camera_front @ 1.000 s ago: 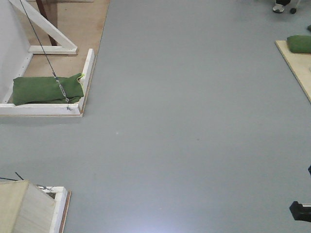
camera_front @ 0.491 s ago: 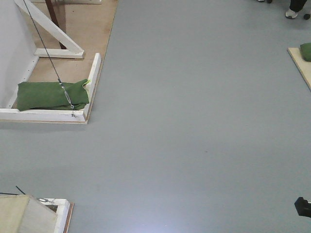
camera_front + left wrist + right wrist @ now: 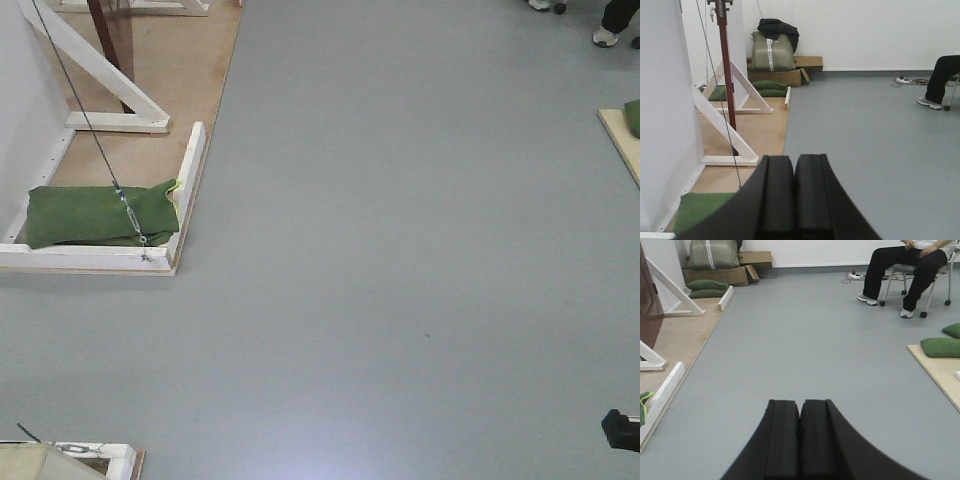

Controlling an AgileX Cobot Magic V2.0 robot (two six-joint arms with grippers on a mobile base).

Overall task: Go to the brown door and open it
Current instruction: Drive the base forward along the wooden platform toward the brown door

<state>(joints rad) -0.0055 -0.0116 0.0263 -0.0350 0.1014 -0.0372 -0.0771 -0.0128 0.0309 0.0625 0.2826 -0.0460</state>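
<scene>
frame (image 3: 70, 257) holding a green sandbag (image 3: 100, 212) is sliding lower in the front view than before. door (image 3: 647, 300) is standing far left. left gripper (image 3: 794, 195) and right gripper (image 3: 800, 440) are sitting closed, empty.

Grey floor (image 3: 400, 250) carries a plywood panel (image 3: 180, 70) along its left edge, with a green bag (image 3: 90, 212), perhaps a sandbag, at that panel's near corner.

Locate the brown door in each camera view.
Front-facing: brown door, thin dark strip at top left.
Left wrist: brown door edge-on, tall reddish strip upper left.
Right wrist: brown door panel cut by the left edge.
Shared landmark: green sandbag in the white frame corner.
</scene>
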